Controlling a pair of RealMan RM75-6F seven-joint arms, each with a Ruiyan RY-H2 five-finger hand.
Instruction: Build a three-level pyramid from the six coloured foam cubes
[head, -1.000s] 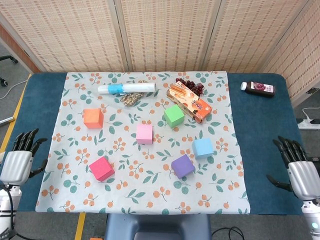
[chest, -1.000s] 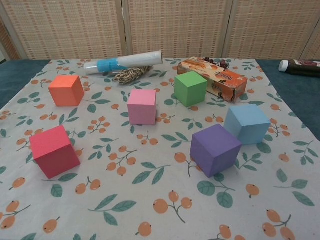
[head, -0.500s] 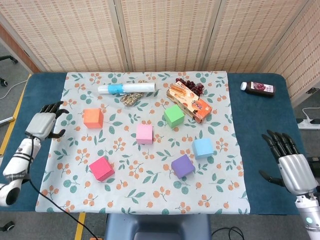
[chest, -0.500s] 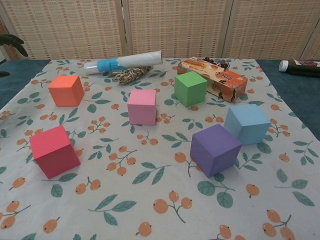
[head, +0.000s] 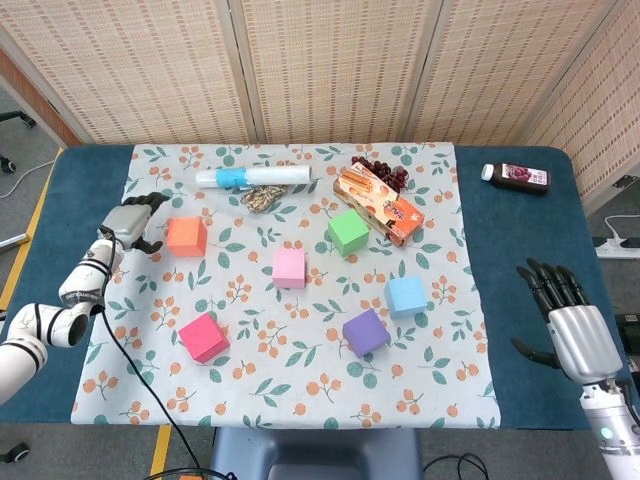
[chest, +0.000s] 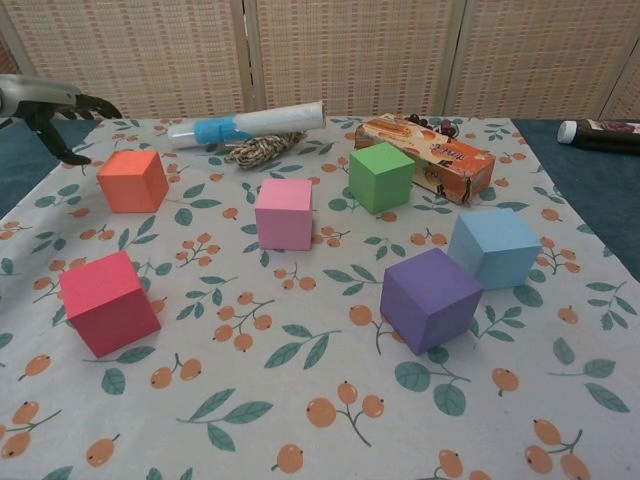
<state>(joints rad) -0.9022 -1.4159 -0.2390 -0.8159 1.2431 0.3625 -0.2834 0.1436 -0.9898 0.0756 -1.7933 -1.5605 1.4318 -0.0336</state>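
Note:
Six foam cubes lie apart on the floral cloth: orange (head: 186, 236) (chest: 133, 180), pink (head: 289, 267) (chest: 284, 213), green (head: 349, 231) (chest: 381, 177), light blue (head: 406, 296) (chest: 493, 247), purple (head: 365, 331) (chest: 431, 298) and red (head: 203, 337) (chest: 108, 302). My left hand (head: 133, 225) (chest: 50, 106) hovers just left of the orange cube, open, fingers spread toward it, holding nothing. Open and empty, my right hand (head: 567, 320) hovers over the table's right side, far from the cubes.
At the back of the cloth lie a rolled white tube with a blue band (head: 253, 177), a coil of twine (head: 264, 196), an orange snack box (head: 379, 203) with dark grapes (head: 381, 170) behind it, and a dark bottle (head: 516, 176) on the blue table (head: 520, 280).
My left hand has swung in from the table's left edge and forward, ending beside the orange cube. The right hand has edged slightly inward. The cubes have not moved.

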